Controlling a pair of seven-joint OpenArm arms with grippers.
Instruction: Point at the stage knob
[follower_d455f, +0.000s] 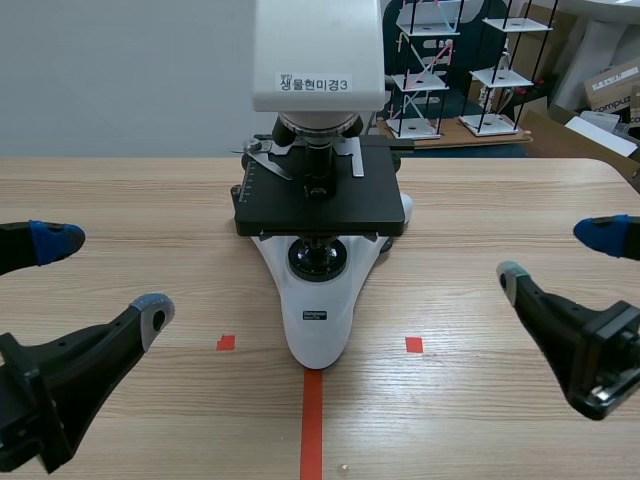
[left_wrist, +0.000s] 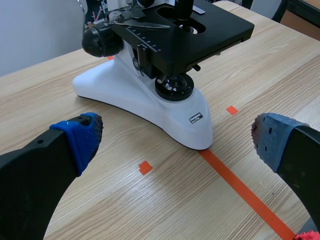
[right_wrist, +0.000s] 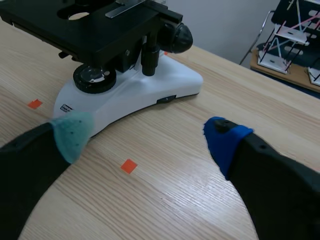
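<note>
Both jaws wide open, nothing held; left gripper (follower_d455f: 105, 275) sits low at the near left of the table, right gripper (follower_d455f: 555, 255) low at the near right; both well apart from the microscope, touching nothing.

Stage knob (right_wrist: 149, 56): short black cylindrical stack hanging straight down from under the flat black rectangular stage (right_wrist: 85, 25), on the microscope side facing the right arm; clear only in the right wrist view, ahead of that gripper and well apart from its blue pad (right_wrist: 222, 140) and grey-green pad (right_wrist: 72, 135); just beside it, the large round black focus knob (right_wrist: 178, 37); a second large black focus knob (left_wrist: 100, 42) sits on the opposite side, in the left wrist view.

Under the stage, the round black illuminator lens (follower_d455f: 318, 260) is set in the white moulded base (follower_d455f: 318, 330); on the stage, a thin metal slide clip (follower_d455f: 262, 155); above, the white boxy head (follower_d455f: 316, 40) with a printed label (follower_d455f: 316, 84).

Base nose meets the far end of the orange-red tape line; one small tape square on either side.

All on a light wooden table (follower_d455f: 480, 200); behind it, black-rod racks with white shelves (follower_d455f: 500, 70) and a cardboard box (follower_d455f: 612, 88).
</note>
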